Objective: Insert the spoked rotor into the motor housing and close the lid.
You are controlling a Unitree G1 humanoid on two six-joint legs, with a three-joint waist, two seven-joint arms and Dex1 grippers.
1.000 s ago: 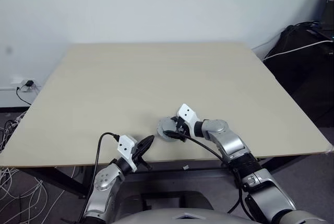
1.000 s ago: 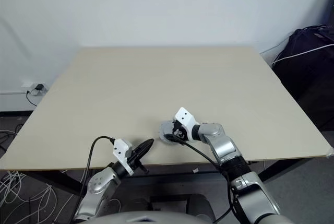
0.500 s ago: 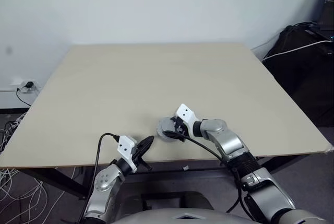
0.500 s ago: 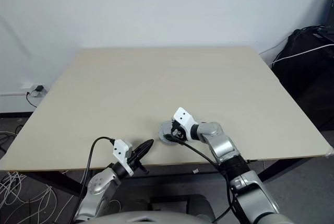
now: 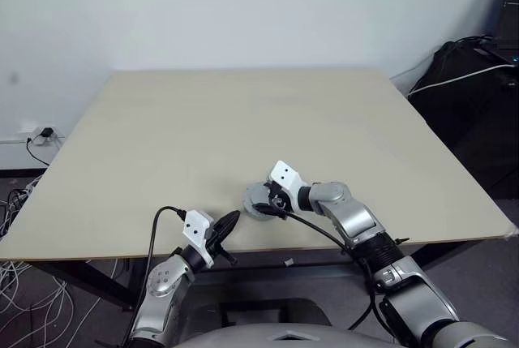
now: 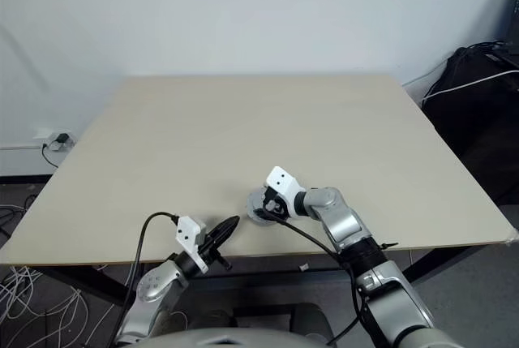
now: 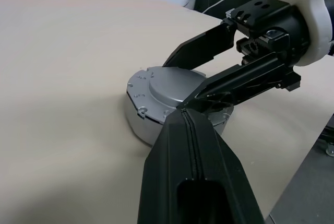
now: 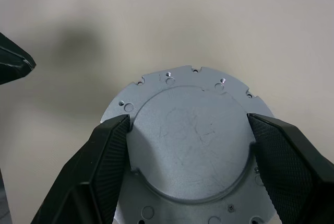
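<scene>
The lid (image 8: 190, 140), a grey round disc with a notched rim and a raised smooth centre, lies flat on the round motor housing (image 7: 140, 126) near the table's front edge. My right gripper (image 8: 188, 121) reaches down over it from the right. Its two black fingers (image 8: 112, 151) press against opposite sides of the raised centre, shut on the lid. The spoked rotor is hidden. My left gripper (image 5: 229, 220) is shut and empty. It points level toward the housing from the front left, a short way off it at the table edge.
The wide beige table (image 5: 243, 121) stretches away behind the housing. Black bags with a white cable (image 5: 474, 72) stand off the table's right side. Loose cables and a wall socket (image 5: 36, 131) are on the left by the floor.
</scene>
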